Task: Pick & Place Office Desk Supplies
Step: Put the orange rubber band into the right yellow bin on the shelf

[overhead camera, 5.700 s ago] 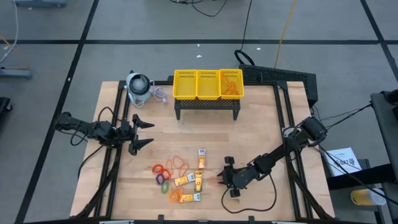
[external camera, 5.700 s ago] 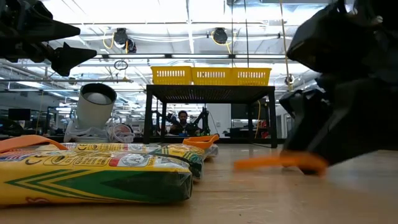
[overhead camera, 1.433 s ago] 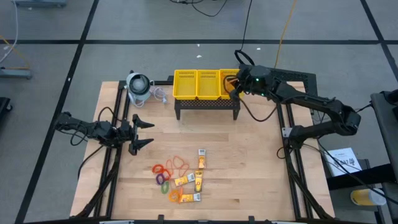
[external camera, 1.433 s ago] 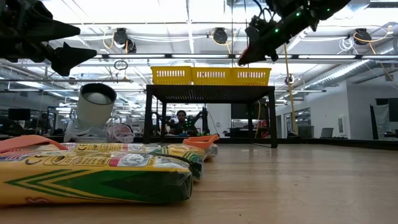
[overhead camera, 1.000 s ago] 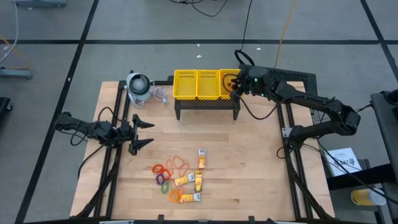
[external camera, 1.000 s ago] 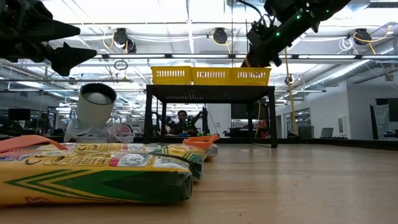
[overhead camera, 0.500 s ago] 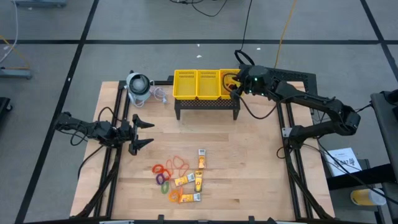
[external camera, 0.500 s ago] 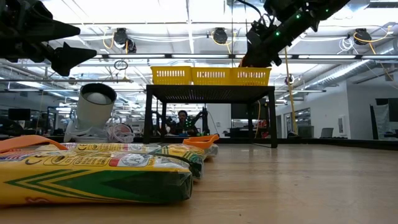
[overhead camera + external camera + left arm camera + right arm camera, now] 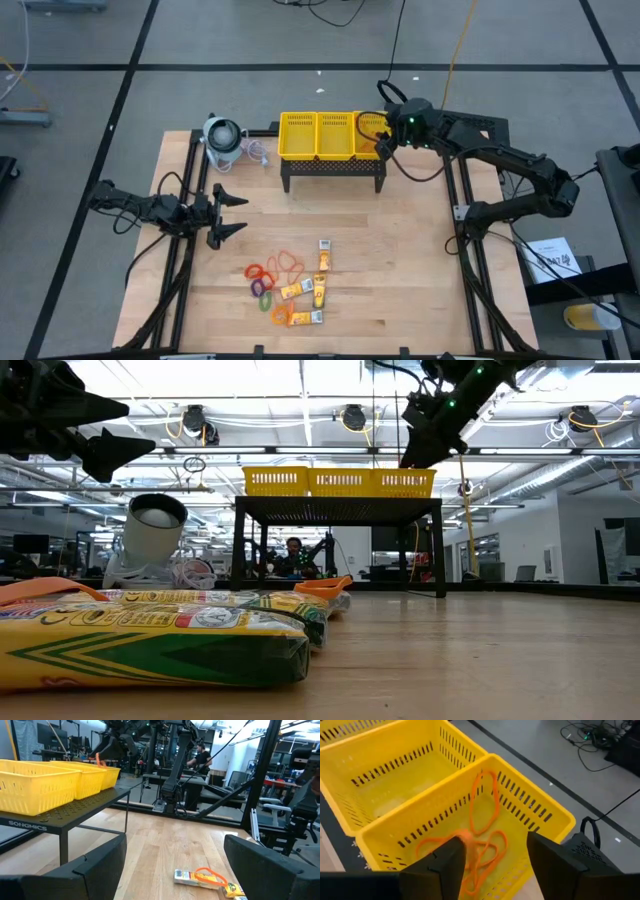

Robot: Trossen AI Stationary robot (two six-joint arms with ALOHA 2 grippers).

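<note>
Hovering over the rightmost compartment of the yellow basket (image 9: 334,136), my right gripper (image 9: 384,140) is holding its fingers (image 9: 555,865) about half open with an orange band just dropping from the left fingertip, while orange rubber bands (image 9: 482,840) are lying tangled on the compartment floor just below; one loop is leaning up the mesh wall. I cannot tell whether the left fingertip is still brushing the dropping band. My left gripper (image 9: 228,214) is waiting near the table's left edge, jaws fully apart and empty, well clear of everything. Remaining supplies are sitting in a cluster on the wooden table (image 9: 420,260) toward its front edge: yellow-orange packets (image 9: 316,291), loose orange bands (image 9: 290,262), and small coloured rings (image 9: 262,282). A grey-white round device (image 9: 222,138) is standing at the far-left corner beside the basket's black stand (image 9: 333,170). Bare wood is lying open between the stand and the cluster, and across the whole right half of the table.
</note>
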